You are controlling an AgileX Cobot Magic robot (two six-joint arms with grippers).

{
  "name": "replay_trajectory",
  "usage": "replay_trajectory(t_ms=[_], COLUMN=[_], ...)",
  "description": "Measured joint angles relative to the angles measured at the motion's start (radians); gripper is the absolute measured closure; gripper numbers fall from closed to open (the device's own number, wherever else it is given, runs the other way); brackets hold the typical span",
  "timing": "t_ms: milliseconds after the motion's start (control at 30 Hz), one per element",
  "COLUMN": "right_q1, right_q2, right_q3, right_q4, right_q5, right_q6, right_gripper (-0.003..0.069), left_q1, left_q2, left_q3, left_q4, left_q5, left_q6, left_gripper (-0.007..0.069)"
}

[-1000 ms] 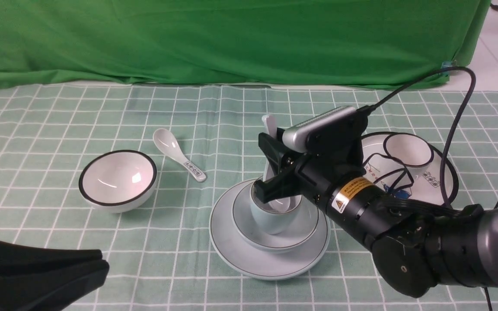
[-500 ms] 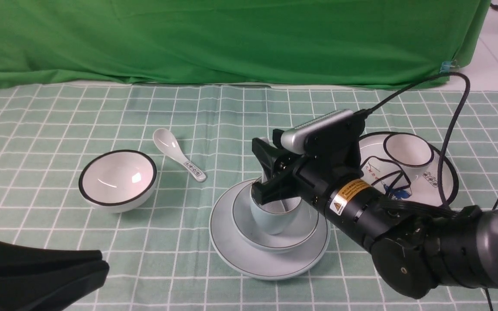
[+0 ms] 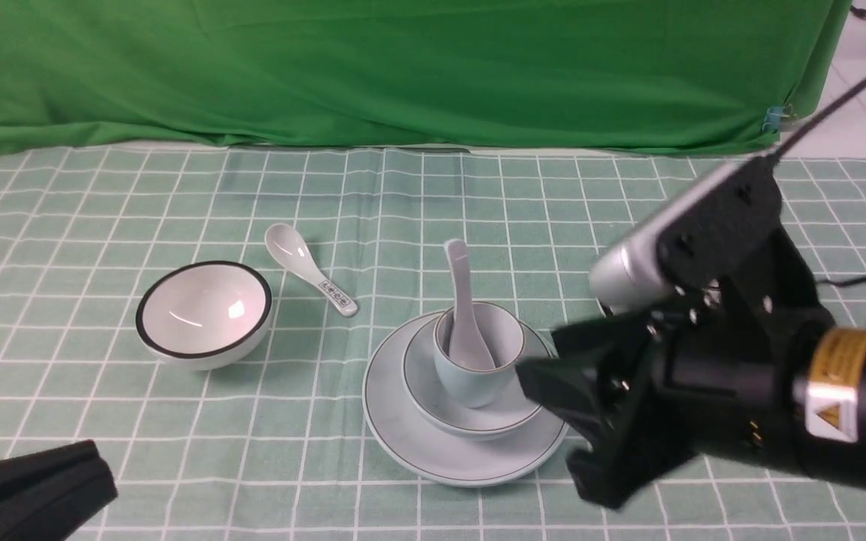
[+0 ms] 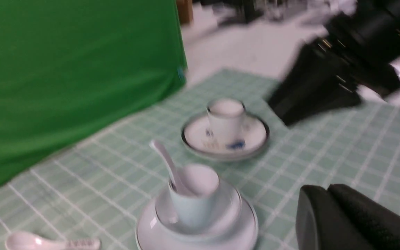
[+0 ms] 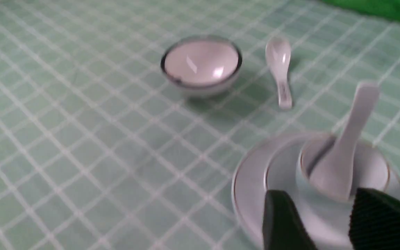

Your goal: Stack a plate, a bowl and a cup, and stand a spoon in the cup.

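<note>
Low on the far left, the left gripper [image 3: 98, 477] sits with fingers pressed together, empty. Next come the black-rimmed bowl [image 3: 204, 312] and the marked spoon [image 3: 309, 267], lying just apart. In the centre, the plate [image 3: 403, 439] carries the bowl [image 3: 433, 394], the cup [image 3: 463, 379] sits inside, and the spoon [image 3: 463, 308] stands in it, handle up. On the right, the right gripper [image 3: 549, 424] hangs beside the stack with jaws apart, its arm hiding the decorated plate [image 4: 255, 139] from the front.
</note>
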Motion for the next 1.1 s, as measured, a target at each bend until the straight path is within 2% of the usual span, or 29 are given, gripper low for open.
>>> replay_trajectory(t_ms=[33,133,200,267,633,800,867,1000,1100], right_q1=[0.006,0.025,0.027,0.028,0.028,0.000,-0.095,-0.365,-0.549], right_q2=[-0.017,-0.078,-0.104,-0.118,-0.119,-0.155,-0.217,-0.433,-0.664], right_q3=[0.000,0.000,0.000,0.000,0.000,0.009,0.055,0.291,0.493], right_q4=[0.000,0.002,0.004,0.004,0.003,-0.098,-0.101,-0.039,-0.032], right_q5=[0.057,0.240,0.307,0.338,0.302,0.280,0.255,0.161,0.027], right_q6=[0.000,0.015,0.018,0.018,0.020,0.028,0.016,-0.048,-0.073], right_gripper=[0.0380,0.0509,0.0577,0.0606,0.0601,0.0627,0.0642,0.0643,0.0643], left_q1=[0.000,0.000,0.000,0.000,0.000,0.000,0.000,0.000,0.000], left_q2=[-0.014,-0.027,-0.030,-0.030,-0.031,-0.031,-0.031,-0.031,-0.031], left_q3=[0.034,0.130,0.175,0.213,0.313,0.344,0.354,0.361,0.361], left_q4=[-0.001,-0.001,-0.001,-0.001,-0.001,-0.001,-0.001,-0.001,-0.001], left_q5=[-0.054,-0.187,-0.206,-0.210,-0.214,-0.210,-0.196,-0.155,-0.149], left_q6=[0.000,0.000,0.000,0.000,0.000,0.000,0.000,0.000,0.000], left_gripper=[0.0613,0.0613,0.0613,0.0613,0.0613,0.0613,0.0613,0.0613,0.0613])
